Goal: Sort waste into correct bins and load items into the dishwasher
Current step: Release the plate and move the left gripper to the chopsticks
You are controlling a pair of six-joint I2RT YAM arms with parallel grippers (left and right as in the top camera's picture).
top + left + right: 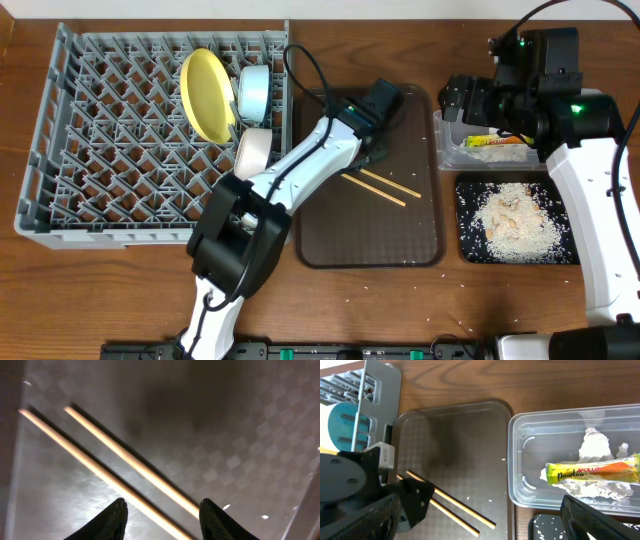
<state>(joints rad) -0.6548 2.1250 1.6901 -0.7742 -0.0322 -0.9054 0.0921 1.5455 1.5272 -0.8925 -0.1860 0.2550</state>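
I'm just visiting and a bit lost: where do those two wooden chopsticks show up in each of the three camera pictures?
Overhead: the chopsticks lie slanted near the middle of the picture, on the brown tray.
Left wrist: they run diagonally from upper left down towards the left gripper.
Right wrist: they sit at lower left.
Shared landmark: the brown tray beneath them in every view.

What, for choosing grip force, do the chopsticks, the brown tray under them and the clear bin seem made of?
The chopsticks look like wood or bamboo: pale tan, matte. The brown tray is likely hard plastic, judging by its checkered embossed texture and dull sheen. The clear bin looks like transparent plastic, glossy, with highlights along the rim.
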